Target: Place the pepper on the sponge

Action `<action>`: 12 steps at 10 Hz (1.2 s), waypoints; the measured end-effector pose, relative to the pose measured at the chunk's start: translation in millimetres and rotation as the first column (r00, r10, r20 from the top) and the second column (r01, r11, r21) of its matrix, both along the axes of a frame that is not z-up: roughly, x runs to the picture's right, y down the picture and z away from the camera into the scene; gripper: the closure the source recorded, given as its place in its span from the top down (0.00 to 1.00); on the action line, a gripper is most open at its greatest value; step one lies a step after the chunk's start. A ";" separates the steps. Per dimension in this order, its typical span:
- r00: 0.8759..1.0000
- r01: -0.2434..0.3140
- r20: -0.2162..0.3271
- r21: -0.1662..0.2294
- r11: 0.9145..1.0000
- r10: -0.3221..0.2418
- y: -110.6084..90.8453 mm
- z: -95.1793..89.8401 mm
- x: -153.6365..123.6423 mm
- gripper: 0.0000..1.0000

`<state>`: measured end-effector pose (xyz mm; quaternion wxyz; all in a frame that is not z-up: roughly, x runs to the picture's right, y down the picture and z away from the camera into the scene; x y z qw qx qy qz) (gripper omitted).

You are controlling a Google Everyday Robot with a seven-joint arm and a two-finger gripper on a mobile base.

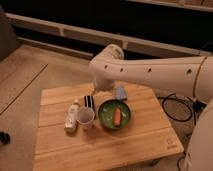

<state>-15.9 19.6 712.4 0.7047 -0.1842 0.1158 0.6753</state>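
Note:
The pepper (117, 116), small and orange-red, lies inside the green bowl (107, 113) at the middle of the wooden table. The sponge (120, 93), a light blue-grey pad, lies flat just behind the bowl near the table's back edge. My white arm reaches in from the right and bends down over that back edge. My gripper (98, 89) is at the arm's lower end, left of the sponge, behind the bowl and well apart from the pepper. The arm's white casing hides most of it.
A black-and-white striped block (89, 101) stands left of the bowl. A white cup (85, 118) and a lying white bottle (73, 116) sit further left. The table (100, 147) has bare wood in front. A black cable (175, 107) loops on the floor at right.

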 end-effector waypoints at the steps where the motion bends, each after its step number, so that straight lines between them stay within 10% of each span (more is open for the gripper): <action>1: 1.000 0.001 0.001 0.000 1.000 -0.001 0.1 0.0 -1.1 0.65; 7: 0.975 -0.147 -0.186 -0.113 0.983 0.124 77.5 37.0 58.4 0.65; 12: 0.963 -0.217 -0.195 -0.141 0.966 0.187 104.7 78.7 63.0 0.65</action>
